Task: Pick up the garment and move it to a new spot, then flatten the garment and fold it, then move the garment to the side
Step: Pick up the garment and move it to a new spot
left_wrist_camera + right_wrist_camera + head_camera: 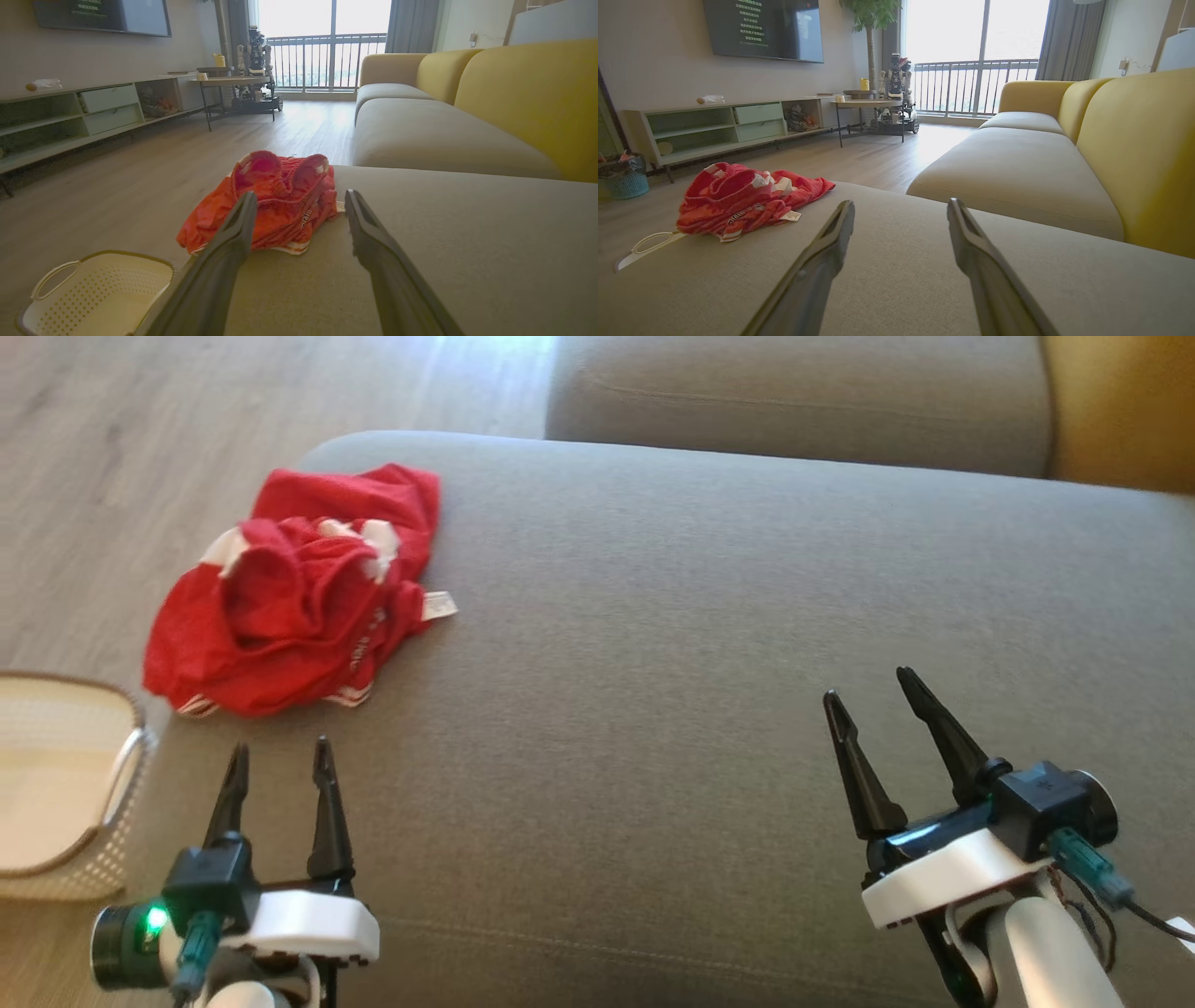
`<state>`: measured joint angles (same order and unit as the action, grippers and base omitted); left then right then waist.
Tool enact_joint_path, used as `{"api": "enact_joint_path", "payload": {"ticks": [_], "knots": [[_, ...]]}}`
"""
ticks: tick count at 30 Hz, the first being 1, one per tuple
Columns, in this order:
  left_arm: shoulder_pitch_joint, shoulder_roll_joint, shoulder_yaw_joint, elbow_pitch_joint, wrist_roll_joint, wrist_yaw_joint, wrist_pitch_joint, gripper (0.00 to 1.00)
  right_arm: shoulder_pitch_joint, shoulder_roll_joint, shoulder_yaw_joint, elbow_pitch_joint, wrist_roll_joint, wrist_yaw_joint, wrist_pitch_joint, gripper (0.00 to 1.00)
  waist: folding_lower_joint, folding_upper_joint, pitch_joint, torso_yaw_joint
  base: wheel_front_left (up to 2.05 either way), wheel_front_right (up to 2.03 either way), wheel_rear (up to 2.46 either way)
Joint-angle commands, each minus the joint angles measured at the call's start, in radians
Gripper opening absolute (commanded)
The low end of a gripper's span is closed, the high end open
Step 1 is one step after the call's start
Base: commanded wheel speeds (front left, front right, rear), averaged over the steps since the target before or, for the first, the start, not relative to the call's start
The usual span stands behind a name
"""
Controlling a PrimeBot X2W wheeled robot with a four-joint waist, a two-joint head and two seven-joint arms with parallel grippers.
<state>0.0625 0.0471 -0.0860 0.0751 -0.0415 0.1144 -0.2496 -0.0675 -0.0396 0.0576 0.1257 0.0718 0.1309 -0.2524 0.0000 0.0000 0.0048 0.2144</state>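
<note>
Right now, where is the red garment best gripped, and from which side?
I'd grip the raised bunched ridge at the middle of the red garment, where folds stand highest off the grey sofa cushion. Come down from above on its near side with the left gripper, jaws open, which sits directly before it; the flat edges offer little to pinch.

The head view looks steeply down on the grey sofa seat (700, 663). Both wrist views sit low over it, facing the balcony window (299, 18), and share the red garment (747, 198).

Home living room: sofa (1017, 163), wall TV (766, 29), balcony door (971, 56).
</note>
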Motion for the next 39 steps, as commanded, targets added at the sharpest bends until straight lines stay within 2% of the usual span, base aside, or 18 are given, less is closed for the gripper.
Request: {"api": "enact_joint_path", "payload": {"ticks": [1,11,19,22,25,32,38,39], "knots": [[-0.035,0.005,0.034,-0.03,-0.008,0.001,-0.012,1.0,-0.018,-0.011,0.023,-0.032,0.006,0.0,-0.009,1.0,0.0,0.0,0.0,0.017,0.0,0.0,0.0],[-0.098,0.005,0.062,-0.021,-0.008,-0.027,-0.012,1.0,-0.028,-0.011,0.02,-0.041,-0.009,0.0,-0.009,1.0,0.0,0.0,0.058,0.076,0.0,0.0,0.0],[-0.285,0.018,0.106,0.003,-0.026,-0.075,-0.012,1.0,-0.079,-0.011,0.021,-0.052,-0.065,0.0,-0.009,1.0,0.0,0.0,0.193,0.087,0.0,0.0,0.0],[-0.395,0.036,0.122,0.075,-0.038,-0.098,-0.012,1.0,-0.11,-0.011,0.022,-0.058,-0.093,0.0,-0.009,1.0,0.0,0.0,0.259,0.083,0.0,0.0,0.0],[-0.522,0.061,0.139,0.211,-0.062,-0.119,-0.004,1.0,-0.144,-0.011,0.021,-0.066,-0.121,0.0,-0.009,1.0,0.0,0.0,0.324,0.076,0.0,0.0,0.0],[-0.817,0.109,0.137,0.472,-0.095,-0.155,0.127,1.0,-0.2,-0.011,0.001,-0.085,-0.177,0.0,-0.009,1.0,0.0,0.0,0.438,0.074,0.0,0.0,0.0],[-0.972,0.139,0.145,0.697,-0.135,-0.178,0.282,1.0,-0.224,-0.011,-0.008,-0.097,-0.195,0.0,-0.009,1.0,0.0,0.0,0.48,0.067,0.0,0.0,0.0],[-0.972,0.139,0.145,0.697,-0.135,-0.178,0.282,1.0,-0.224,-0.011,-0.008,-0.097,-0.195,0.0,-0.009,1.0,0.0,0.0,0.48,0.067,0.0,0.0,0.0]]}}
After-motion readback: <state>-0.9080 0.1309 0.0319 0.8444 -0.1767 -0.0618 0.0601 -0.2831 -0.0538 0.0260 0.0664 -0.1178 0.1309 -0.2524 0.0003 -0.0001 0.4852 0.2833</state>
